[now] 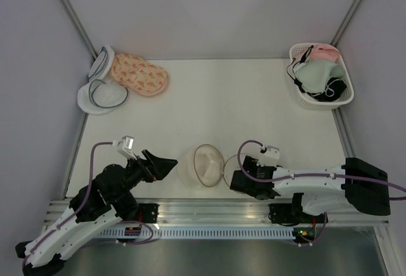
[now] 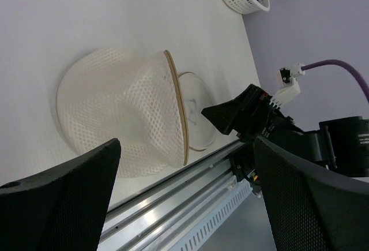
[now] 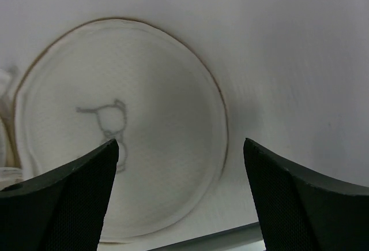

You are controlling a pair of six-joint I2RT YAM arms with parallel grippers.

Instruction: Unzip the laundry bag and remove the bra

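Observation:
The laundry bag (image 1: 206,165), white mesh with a tan rim, lies unzipped near the table's front edge between both grippers. In the left wrist view its dome half (image 2: 115,112) stands on its side and the shallower half (image 2: 196,109) lies beyond the rim. No garment shows inside it. My left gripper (image 1: 163,164) (image 2: 187,144) is open just left of the bag and holds nothing. My right gripper (image 1: 236,179) (image 3: 180,147) is open close on the bag's right, its jaws framing the round half (image 3: 127,130). A pale mint bra (image 1: 315,73) lies in the white basket (image 1: 304,100) at the back right.
The basket also holds a pink garment (image 1: 325,52) and a black bra (image 1: 336,90). At the back left lie a pink flower-patterned pouch (image 1: 139,74) and two white pouches with dark rims (image 1: 101,93) (image 1: 101,62). A metal rail (image 1: 209,209) runs along the near edge.

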